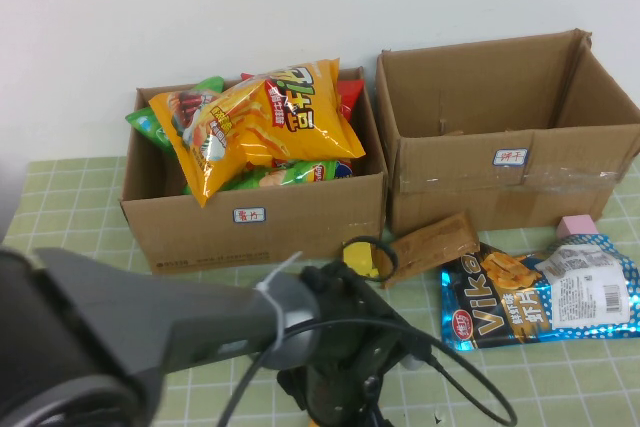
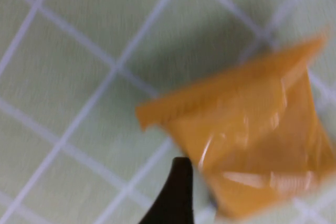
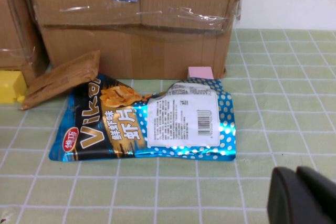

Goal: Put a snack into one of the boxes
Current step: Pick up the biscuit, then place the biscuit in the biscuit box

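Note:
A flat brown snack packet [image 1: 432, 244] lies in front of the empty right cardboard box [image 1: 510, 162]. It also shows in the right wrist view [image 3: 63, 77]. My left gripper [image 1: 365, 282] is at the end of the arm that crosses the foreground, over a separate orange packet nearer the front. A blue foil chips bag [image 1: 540, 297] lies flat to the right, also seen from the right wrist [image 3: 147, 124]. My right gripper [image 3: 302, 198] is shut and empty, low over the cloth, on the near side of the blue bag.
The left box [image 1: 255, 222] is full of snack bags, with a big yellow one on top [image 1: 260, 117]. A yellow block [image 1: 362, 259] sits by the packet and a pink block [image 1: 577, 224] by the right box. A green checked cloth [image 1: 560, 377] covers the table.

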Available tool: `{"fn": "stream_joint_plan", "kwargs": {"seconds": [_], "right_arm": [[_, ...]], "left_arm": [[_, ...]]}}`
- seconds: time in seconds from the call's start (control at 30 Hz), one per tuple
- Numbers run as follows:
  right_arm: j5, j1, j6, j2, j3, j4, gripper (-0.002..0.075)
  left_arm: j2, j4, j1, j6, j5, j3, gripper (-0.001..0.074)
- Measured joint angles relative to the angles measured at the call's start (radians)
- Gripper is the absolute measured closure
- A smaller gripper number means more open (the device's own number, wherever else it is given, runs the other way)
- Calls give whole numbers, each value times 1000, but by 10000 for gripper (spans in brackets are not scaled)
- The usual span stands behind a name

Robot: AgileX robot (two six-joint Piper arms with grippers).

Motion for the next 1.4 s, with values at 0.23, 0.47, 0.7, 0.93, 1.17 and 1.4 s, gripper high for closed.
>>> {"fn": "stream_joint_plan", "kwargs": {"seconds": [0.23, 0.47, 0.7, 0.93, 1.17, 1.4], "right_arm": [[0, 0, 0, 0, 0, 0, 728], [0, 0, 0, 0, 0, 0, 728], [0, 0, 0, 0, 0, 0, 728], [0, 0, 0, 0, 0, 0, 728], [0, 0, 0, 0, 0, 0, 728], [0, 0, 0, 0, 0, 0, 728]], "left_arm": [[109, 0, 0, -32, -9, -70, 54], [120, 0, 0, -36, 10, -84, 152], [127, 57, -2, 62, 213, -207, 402], [56, 61, -2, 190, 338, -472, 402], [9, 113, -2, 239, 209, -807, 402], [25, 160, 43, 167, -160, -877, 402]]}}
